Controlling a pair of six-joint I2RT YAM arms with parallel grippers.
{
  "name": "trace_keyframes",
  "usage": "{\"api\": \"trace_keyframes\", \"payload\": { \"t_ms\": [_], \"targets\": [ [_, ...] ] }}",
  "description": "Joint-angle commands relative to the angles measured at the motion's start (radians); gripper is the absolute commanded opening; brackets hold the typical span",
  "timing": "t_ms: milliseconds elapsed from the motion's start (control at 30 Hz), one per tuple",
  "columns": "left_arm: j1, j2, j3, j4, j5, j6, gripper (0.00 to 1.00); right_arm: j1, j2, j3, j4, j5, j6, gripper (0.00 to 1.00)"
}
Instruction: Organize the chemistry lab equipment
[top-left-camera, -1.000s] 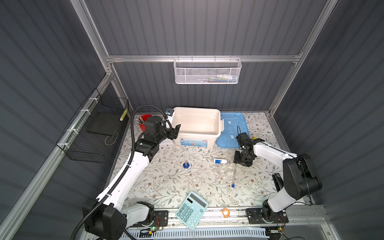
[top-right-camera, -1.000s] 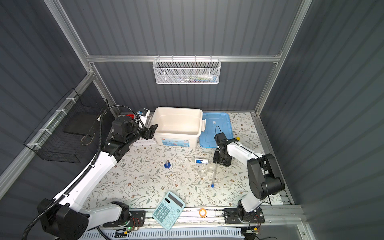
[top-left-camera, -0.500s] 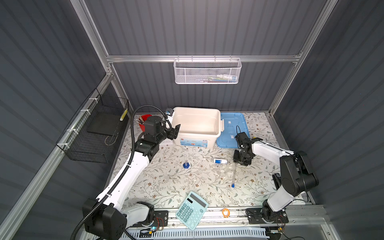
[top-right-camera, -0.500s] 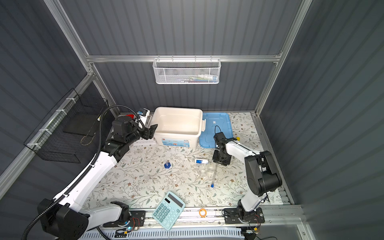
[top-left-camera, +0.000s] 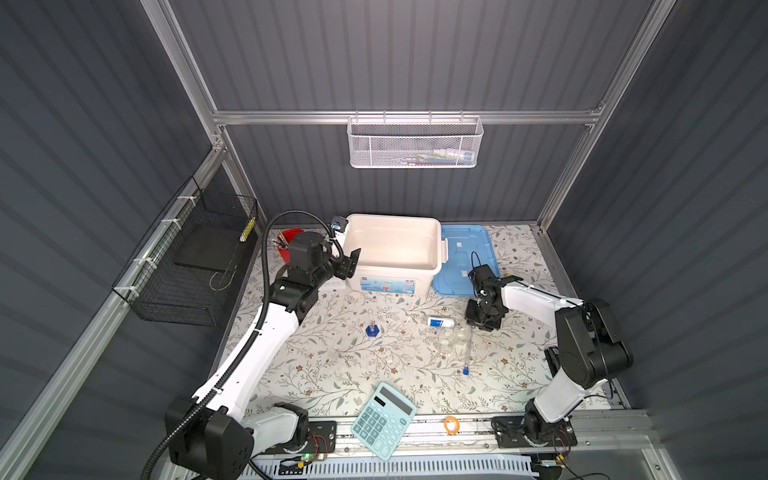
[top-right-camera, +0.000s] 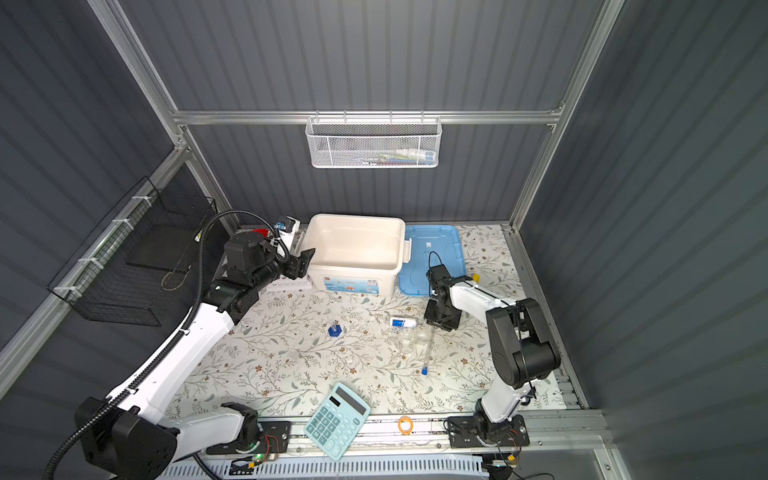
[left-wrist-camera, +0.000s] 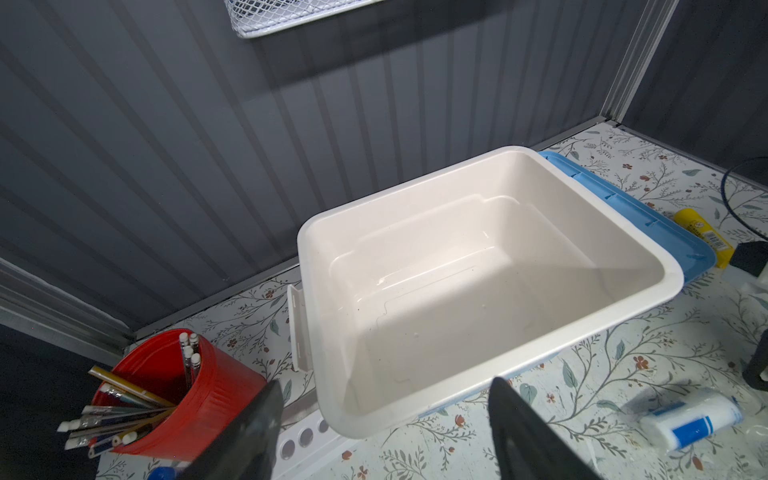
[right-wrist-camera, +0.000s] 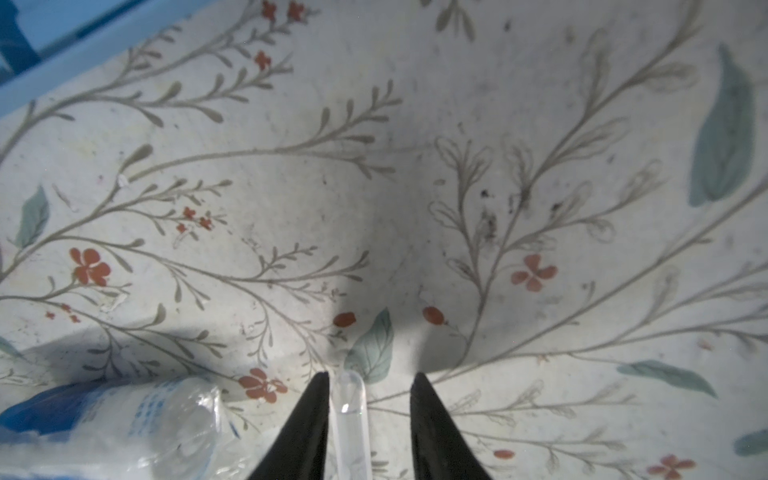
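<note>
Right end effector (right-wrist-camera: 370, 376), jaws narrowly parted, straddles the clear test tube (right-wrist-camera: 349, 411) lying on the worktop (right-wrist-camera: 498, 124), one finger touching it; left end effector (left-wrist-camera: 384, 381) is spread wide, empty, near the white bin (left-wrist-camera: 457, 270).

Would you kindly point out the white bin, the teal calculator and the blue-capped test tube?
white bin (top-left-camera: 395, 249): in a top view, on its bare inner floor.
teal calculator (top-left-camera: 380, 424): in a top view, on its keypad.
blue-capped test tube (top-left-camera: 468, 351): in a top view, midway along its clear shaft.
</note>
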Motion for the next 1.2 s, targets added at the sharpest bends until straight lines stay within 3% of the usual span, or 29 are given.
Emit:
{"api": "trace_keyframes", "payload": {
  "t_ms": [0,1167],
  "targets": [
    [-0.004,-0.017,0.008,-0.014,-0.007,0.018,0.78,0.008,0.011,0.001,0.0,0.001,0.016,0.34],
    [-0.004,-0.032,0.006,-0.015,-0.007,0.018,0.77,-0.001,-0.04,-0.04,-0.043,0.073,0.01,0.16]
  ]
}}
